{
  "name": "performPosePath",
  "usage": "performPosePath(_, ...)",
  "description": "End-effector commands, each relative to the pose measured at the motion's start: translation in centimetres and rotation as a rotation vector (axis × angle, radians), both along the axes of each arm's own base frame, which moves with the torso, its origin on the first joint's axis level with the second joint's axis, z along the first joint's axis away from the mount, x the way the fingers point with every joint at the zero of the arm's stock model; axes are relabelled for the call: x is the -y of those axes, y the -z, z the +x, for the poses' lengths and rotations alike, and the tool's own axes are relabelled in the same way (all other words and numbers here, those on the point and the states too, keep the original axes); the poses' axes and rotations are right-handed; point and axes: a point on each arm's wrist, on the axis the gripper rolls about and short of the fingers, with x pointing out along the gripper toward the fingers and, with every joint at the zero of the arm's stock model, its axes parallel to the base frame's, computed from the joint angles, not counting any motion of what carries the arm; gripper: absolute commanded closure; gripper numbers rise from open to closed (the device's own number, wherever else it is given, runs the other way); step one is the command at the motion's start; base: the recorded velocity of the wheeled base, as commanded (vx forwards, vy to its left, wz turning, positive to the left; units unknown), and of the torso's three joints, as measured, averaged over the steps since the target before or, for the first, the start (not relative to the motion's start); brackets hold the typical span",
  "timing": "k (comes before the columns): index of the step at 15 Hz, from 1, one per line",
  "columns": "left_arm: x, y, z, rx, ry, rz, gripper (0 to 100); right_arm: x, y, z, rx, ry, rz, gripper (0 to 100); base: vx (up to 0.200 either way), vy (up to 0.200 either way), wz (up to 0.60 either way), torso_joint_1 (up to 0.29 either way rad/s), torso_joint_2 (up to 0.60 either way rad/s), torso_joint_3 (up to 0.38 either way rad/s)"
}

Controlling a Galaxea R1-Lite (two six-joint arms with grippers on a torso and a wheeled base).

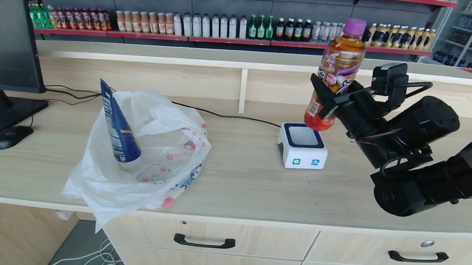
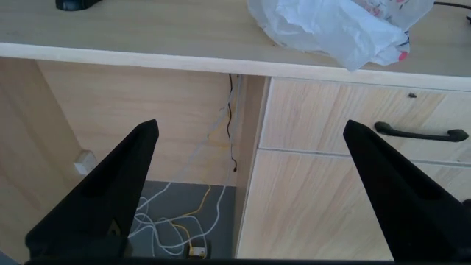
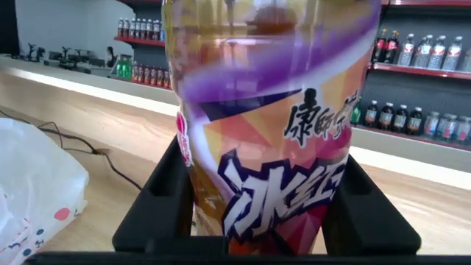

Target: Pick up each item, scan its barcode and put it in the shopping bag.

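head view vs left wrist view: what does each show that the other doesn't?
Head view adds: the right gripper shut on the orange drink bottle with a purple cap, held over the white box scanner; a dark blue tube standing in the white plastic shopping bag. Left wrist view adds: the left gripper, open, in front of the counter's edge. Shared: the shopping bag, the light wooden counter, a black drawer handle.

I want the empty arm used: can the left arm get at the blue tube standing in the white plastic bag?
Probably yes: the open left gripper sits in front of the wooden counter edge, facing the drawer fronts, but it must move forward to the bag first. Above the counter, nothing blocks the blue tube.
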Motion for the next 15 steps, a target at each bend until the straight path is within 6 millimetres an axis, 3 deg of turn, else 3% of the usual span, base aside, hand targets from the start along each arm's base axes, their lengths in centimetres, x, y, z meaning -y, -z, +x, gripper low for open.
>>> performPosePath(1, 0.0, 0.0, 0.0, 0.000, 0.000, 0.000, 0, 0.2, -0.6, -0.3, 0.021, 0.001, 0.004, 100, 0.000, 0.000, 0.00, 0.000, 0.00, 0.000)
performPosePath(5, 0.0, 0.0, 0.0, 0.000, 0.000, 0.000, 0, 0.3, -0.4, -0.3, 0.073, -0.059, -0.116, 100, 0.000, 0.000, 0.00, 0.000, 0.00, 0.000)
performPosePath(7, 0.0, 0.0, 0.0, 0.000, 0.000, 0.000, 0, 1.3, 0.1, -0.1, 0.213, -0.141, -0.377, 100, 0.000, 0.000, 0.00, 0.000, 0.00, 0.000)
performPosePath(10, 0.0, 0.0, 0.0, 0.000, 0.000, 0.000, 0, 1.2, 2.0, 0.0, 0.334, -0.178, -0.590, 100, 0.000, 0.000, 0.00, 0.000, 0.00, 0.000)
performPosePath(15, 0.0, 0.0, 0.0, -0.001, 0.000, 0.003, 0, 1.0, 3.1, 1.5, 0.393, -0.169, -0.658, 100, 0.000, 0.000, 0.00, 0.000, 0.00, 0.000)
